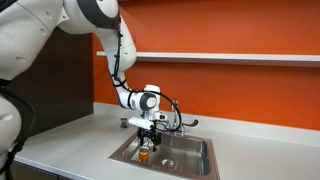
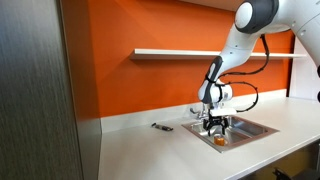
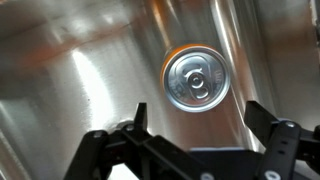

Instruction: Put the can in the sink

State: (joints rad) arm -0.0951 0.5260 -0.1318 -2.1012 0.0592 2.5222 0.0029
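The orange can [image 1: 146, 153] stands upright on the floor of the stainless steel sink [image 1: 190, 152], near its left end. In the wrist view I look straight down on the can's silvery top [image 3: 198, 78] with its pull tab, steel basin all around it. My gripper [image 1: 150, 133] hangs just above the can with its jaws spread wide. Its dark fingertips [image 3: 262, 112] sit apart from the can, and nothing is between them. In an exterior view the can [image 2: 221, 140] shows as an orange spot below the gripper [image 2: 216, 128] inside the sink [image 2: 252, 128].
A chrome faucet [image 1: 180, 122] stands at the sink's back edge, close behind the gripper. A small dark object [image 2: 161, 127] lies on the pale countertop [image 2: 150, 150]. An orange wall with a white shelf [image 2: 200, 53] runs behind.
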